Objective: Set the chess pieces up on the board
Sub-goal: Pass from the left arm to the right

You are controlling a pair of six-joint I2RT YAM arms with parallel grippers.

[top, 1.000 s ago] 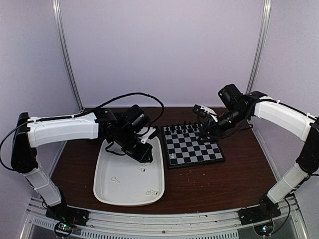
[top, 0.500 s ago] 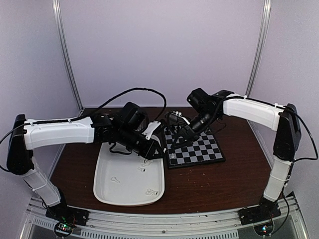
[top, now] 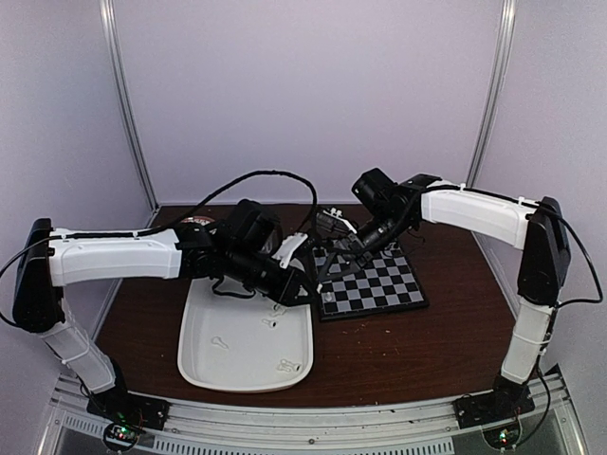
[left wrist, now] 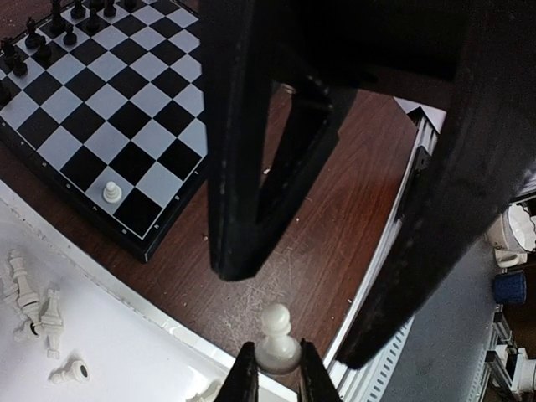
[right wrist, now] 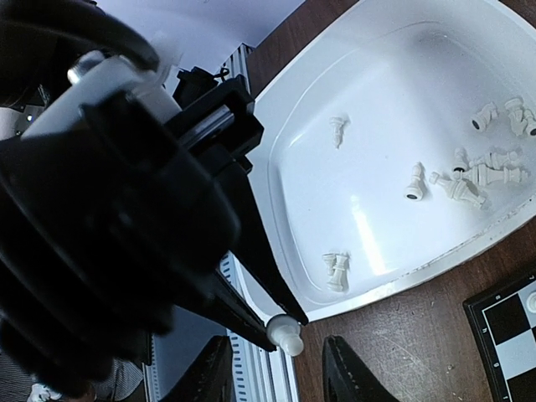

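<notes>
Now the right arm [top: 474, 210] has swung across the board [top: 379, 284] to its left edge, where the right gripper [right wrist: 276, 356] stands spread around a white pawn clamped in the left gripper [left wrist: 275, 358]; a handover looks imminent.

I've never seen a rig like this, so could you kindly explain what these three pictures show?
Two robot arms are bolted to a table edge. The wide picture comes from a fixed camera above and behind them; the other two come from wrist cameras, looking past the jaws. On the table lie a board with black pieces and one white pawn, and a tray of loose white pieces. The left arm pinches a second pawn in its jaws; the right arm holds its jaws open close by it.
</notes>
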